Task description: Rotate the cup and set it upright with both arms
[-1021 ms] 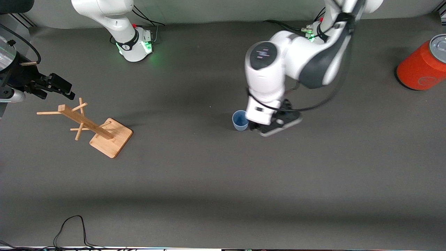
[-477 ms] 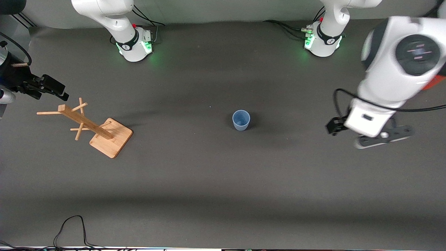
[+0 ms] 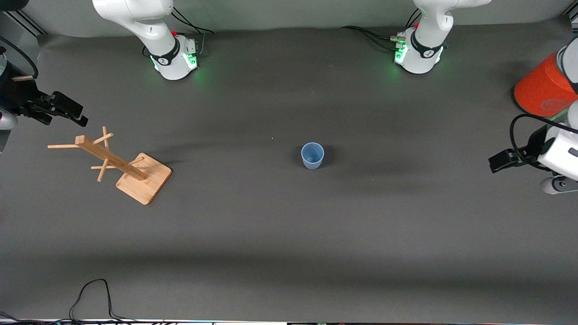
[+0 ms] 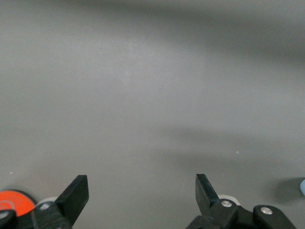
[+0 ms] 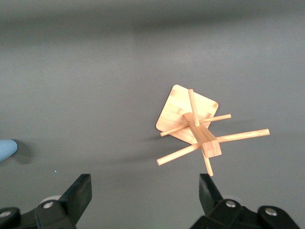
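The light-blue cup (image 3: 312, 155) stands upright, mouth up, alone near the middle of the table. It shows as a sliver at the edge of the right wrist view (image 5: 5, 149) and of the left wrist view (image 4: 302, 187). My left gripper (image 3: 501, 161) is open and empty, well apart from the cup, at the left arm's end of the table beside the orange can; its jaws (image 4: 142, 188) stand wide over bare mat. My right gripper (image 3: 67, 110) is open and empty (image 5: 145, 188) at the right arm's end, over the mat next to the wooden rack.
A wooden peg rack (image 3: 122, 164) stands at the right arm's end, also in the right wrist view (image 5: 198, 126). An orange can (image 3: 539, 88) stands at the left arm's end, seen too in the left wrist view (image 4: 12, 200). A black cable (image 3: 90, 293) lies at the front edge.
My left gripper has let go of the cup and swung away to the left arm's end of the table. The cup stays upright in place. My right gripper drifted slightly outward.
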Controlling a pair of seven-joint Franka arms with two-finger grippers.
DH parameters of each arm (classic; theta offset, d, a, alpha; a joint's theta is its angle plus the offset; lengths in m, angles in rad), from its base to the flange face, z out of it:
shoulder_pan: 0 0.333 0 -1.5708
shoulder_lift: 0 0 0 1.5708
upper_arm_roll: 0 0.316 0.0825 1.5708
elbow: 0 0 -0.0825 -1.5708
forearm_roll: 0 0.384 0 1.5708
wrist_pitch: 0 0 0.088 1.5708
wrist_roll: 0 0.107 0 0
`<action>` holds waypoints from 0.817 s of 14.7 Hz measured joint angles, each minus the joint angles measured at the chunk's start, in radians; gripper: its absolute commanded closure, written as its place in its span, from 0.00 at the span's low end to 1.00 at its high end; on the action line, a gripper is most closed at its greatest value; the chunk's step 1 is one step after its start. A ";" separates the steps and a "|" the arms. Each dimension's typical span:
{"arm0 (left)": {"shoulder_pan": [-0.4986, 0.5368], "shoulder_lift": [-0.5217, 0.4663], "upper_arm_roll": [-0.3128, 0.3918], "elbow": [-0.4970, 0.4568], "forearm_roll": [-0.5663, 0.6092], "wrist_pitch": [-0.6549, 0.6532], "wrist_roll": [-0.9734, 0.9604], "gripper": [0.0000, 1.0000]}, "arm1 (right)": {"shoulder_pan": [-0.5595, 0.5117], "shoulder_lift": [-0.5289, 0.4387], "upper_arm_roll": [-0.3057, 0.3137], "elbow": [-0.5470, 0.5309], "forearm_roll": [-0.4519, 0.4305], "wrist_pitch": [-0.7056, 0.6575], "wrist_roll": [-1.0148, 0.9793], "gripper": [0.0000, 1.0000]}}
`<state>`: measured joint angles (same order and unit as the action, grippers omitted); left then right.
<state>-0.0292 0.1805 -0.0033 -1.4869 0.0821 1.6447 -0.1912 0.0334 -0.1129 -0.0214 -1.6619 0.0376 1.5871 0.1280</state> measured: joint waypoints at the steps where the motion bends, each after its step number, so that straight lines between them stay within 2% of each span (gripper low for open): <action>1: -0.048 -0.006 0.059 0.000 -0.001 -0.015 0.008 0.00 | 0.000 0.000 0.000 0.002 0.000 0.000 -0.003 0.00; 3: -0.118 -0.033 0.142 0.001 -0.006 -0.046 0.032 0.00 | 0.000 0.001 0.000 0.002 0.000 0.000 -0.007 0.00; 12: -0.122 -0.082 0.168 -0.019 -0.094 -0.087 0.053 0.00 | -0.001 0.006 0.000 0.002 -0.001 0.000 -0.070 0.00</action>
